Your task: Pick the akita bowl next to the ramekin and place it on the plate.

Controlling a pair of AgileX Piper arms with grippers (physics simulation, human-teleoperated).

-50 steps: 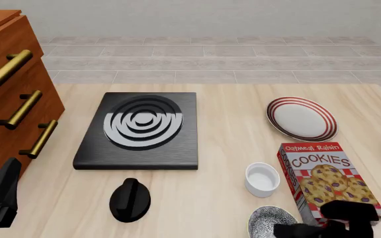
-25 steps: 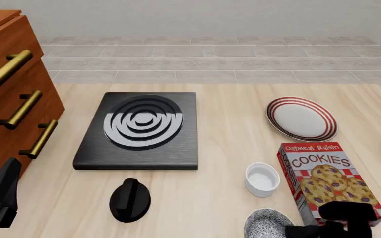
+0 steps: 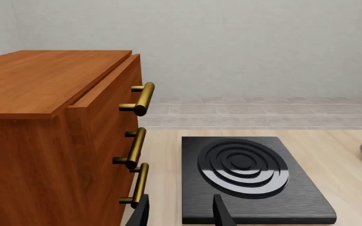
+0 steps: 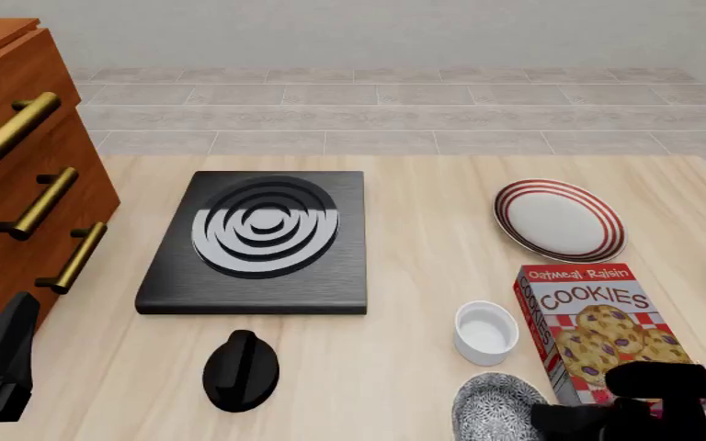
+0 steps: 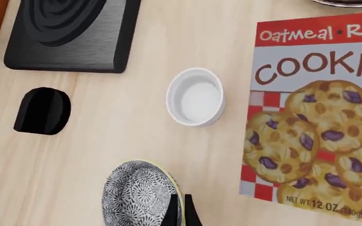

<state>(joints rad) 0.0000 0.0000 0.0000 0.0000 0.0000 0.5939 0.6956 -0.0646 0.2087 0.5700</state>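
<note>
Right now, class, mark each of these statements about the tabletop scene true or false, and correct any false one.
1. The akita bowl rests on the plate. False: it sits near the table's front edge, far from the plate.
2. The ramekin stands between the akita bowl and the plate. True.
3. The cookie box lies left of the ramekin. False: it lies to its right.
4. The right gripper has its fingers at the akita bowl's rim. True.
5. The left gripper holds the black knob. False: its fingers are spread with nothing between them.
</note>
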